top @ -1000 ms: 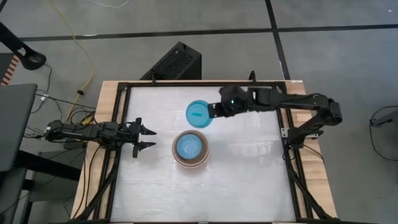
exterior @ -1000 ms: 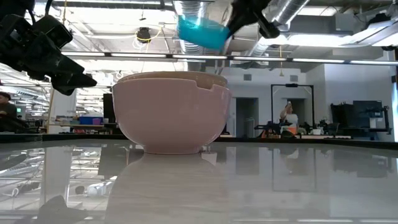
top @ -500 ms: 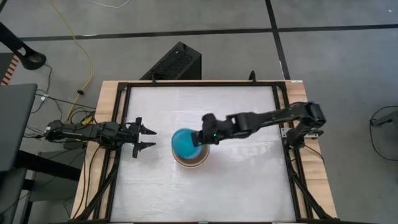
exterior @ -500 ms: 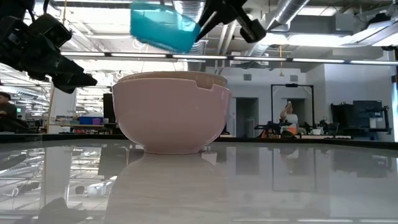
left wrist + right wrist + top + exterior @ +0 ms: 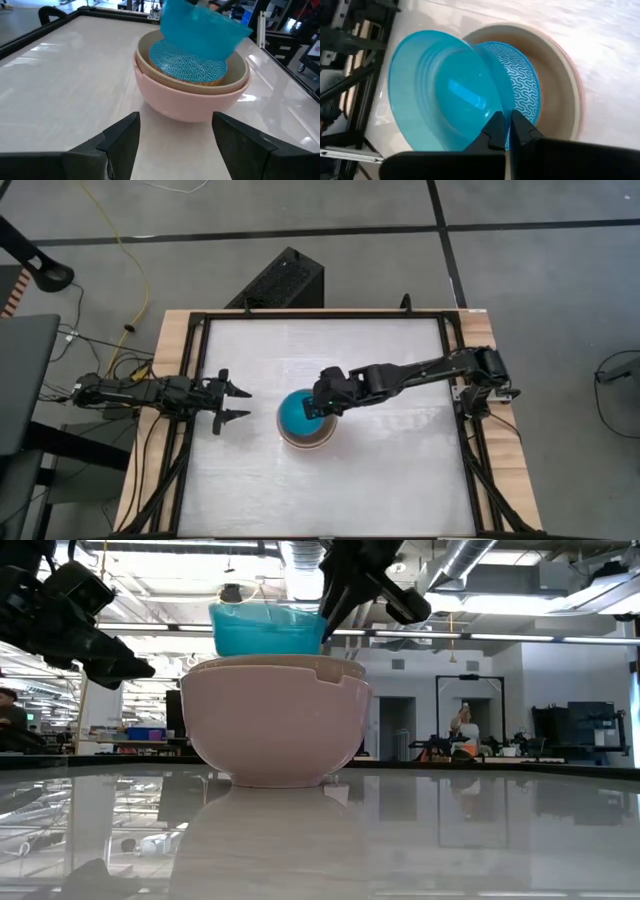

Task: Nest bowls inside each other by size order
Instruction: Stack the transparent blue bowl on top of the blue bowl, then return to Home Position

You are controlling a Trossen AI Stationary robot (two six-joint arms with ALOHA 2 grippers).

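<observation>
Waiting at the left edge of the white table (image 5: 390,470), well apart from the bowl stack: left gripper (image 5: 232,402), fingers partly open, holding nothing. Landmark item, near table centre: salmon-pink bowl (image 5: 275,735), upright, outermost of the stack. Nested inside it: grey-beige bowl (image 5: 237,70), rim just above the pink rim. Inside that: light blue bowl (image 5: 187,67) with a wavy line pattern on its inner surface. Directly above the stack, bottom dipped just within the grey-beige rim: teal-blue bowl (image 5: 265,628), tilted in the wrist views, not seated; whether it touches the light blue bowl cannot be told. Right of the stack and reaching over it: right gripper (image 5: 505,127), fingers pinched close together on the teal-blue bowl's rim, one inside the wall and one outside. No brand, label or legible writing on any bowl or on the table. Beyond the table, right of the stack in the low view: a person (image 5: 464,728) standing far off in the room.
</observation>
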